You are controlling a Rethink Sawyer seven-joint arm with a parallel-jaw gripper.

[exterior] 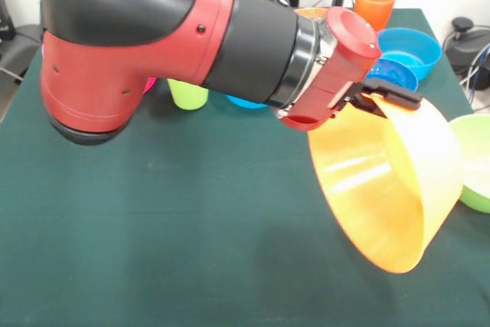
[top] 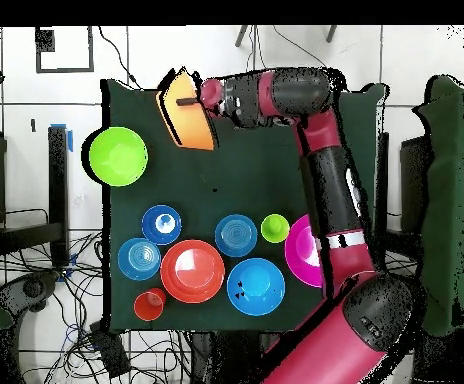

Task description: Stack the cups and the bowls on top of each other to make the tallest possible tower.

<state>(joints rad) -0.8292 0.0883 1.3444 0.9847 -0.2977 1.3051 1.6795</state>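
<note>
I read this as a robotics lab: my red and black arm (top: 326, 190) works a table (exterior: 153, 227) draped in dark green cloth, with cables (top: 66, 320) tangled over the pale tiled floor (top: 36, 110) at lower left.

**Table layout, seen from overhead**

One large bowl (top: 186, 110) hangs tilted at the table's (top: 246, 170) far edge. Another bowl (top: 117, 156) sits alone left of centre. Remaining bowls and both cups cluster nearer the robot's base.
</note>
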